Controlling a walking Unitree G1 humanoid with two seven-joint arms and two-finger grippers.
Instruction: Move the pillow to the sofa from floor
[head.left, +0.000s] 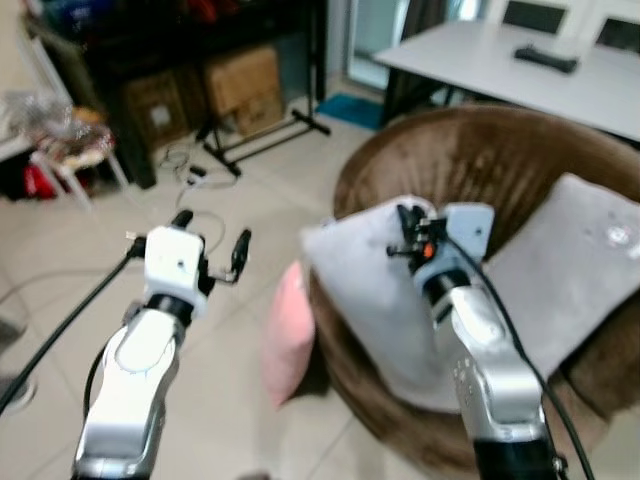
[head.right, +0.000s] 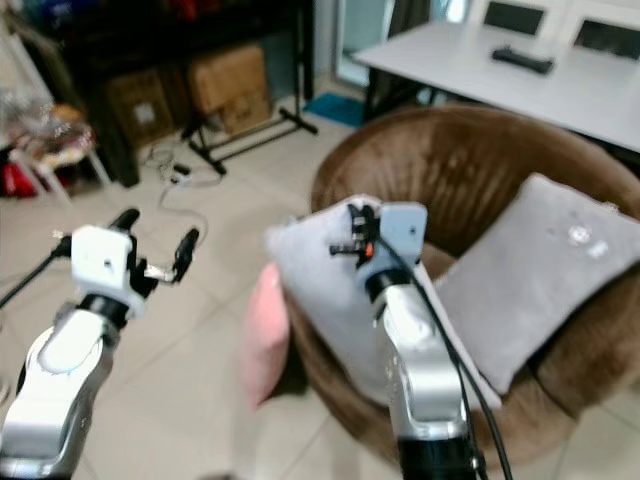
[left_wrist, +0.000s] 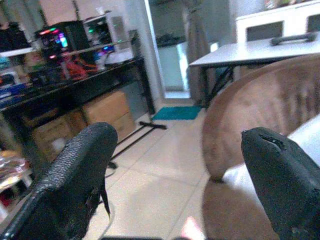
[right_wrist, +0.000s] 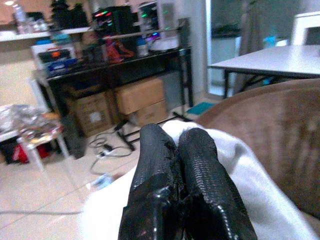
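My right gripper (head.left: 408, 228) is up over the near rim of the round brown sofa (head.left: 470, 150), its two black fingers (right_wrist: 175, 170) pressed tight together — between them I pinch the top edge of the grey pillow (head.left: 360, 290). That pillow hangs from my grip and leans against the sofa's near-left rim, its lower part lying over the rim and onto the seat, so it is already off the floor. In my right wrist view the pale fabric bunches up just under and around the closed fingertips.

A second grey pillow (head.left: 570, 260) rests further right inside the sofa, propped against the back. A pink pillow (head.left: 285, 335) stands on the tiled floor (head.left: 240, 220), pressed against the sofa's outer left side, just below the one I hold.

My left gripper (head.left: 212, 240) hovers in the air to the left of the sofa, well apart from both pillows — its fingers (left_wrist: 80, 175) spread wide with nothing between them.

Far behind the sofa stands a white table (head.left: 520, 70) with a dark flat object (head.left: 545, 58) on it. Far left, cardboard boxes (head.left: 240, 85) sit under a dark shelf, with cables (head.left: 190, 170) on the floor near them.
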